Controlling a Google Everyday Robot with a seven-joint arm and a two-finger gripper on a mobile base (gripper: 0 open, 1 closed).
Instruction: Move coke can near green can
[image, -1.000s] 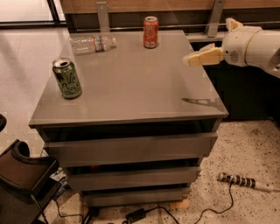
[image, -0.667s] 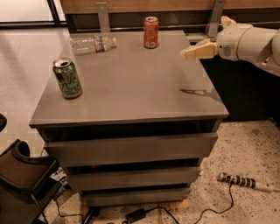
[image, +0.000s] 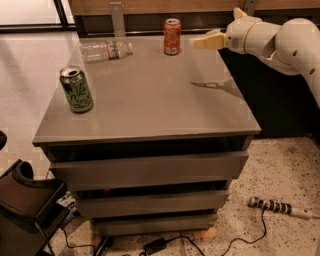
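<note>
Camera view: one green can (image: 76, 90); claw (image: 202, 41) near one coke can (image: 172, 36).

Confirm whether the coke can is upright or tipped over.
Upright: the coke can stands on its base at the far edge of the table, silver top up. The gripper hovers to its right, not touching.

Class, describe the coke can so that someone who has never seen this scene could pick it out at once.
Start at the grey cabinet top. Along its far edge, the coke can stands upright, between the clear bottle lying to its left and the gripper hovering to its right. It is the only red-orange can; the green can stands nearer, at the left edge.
</note>
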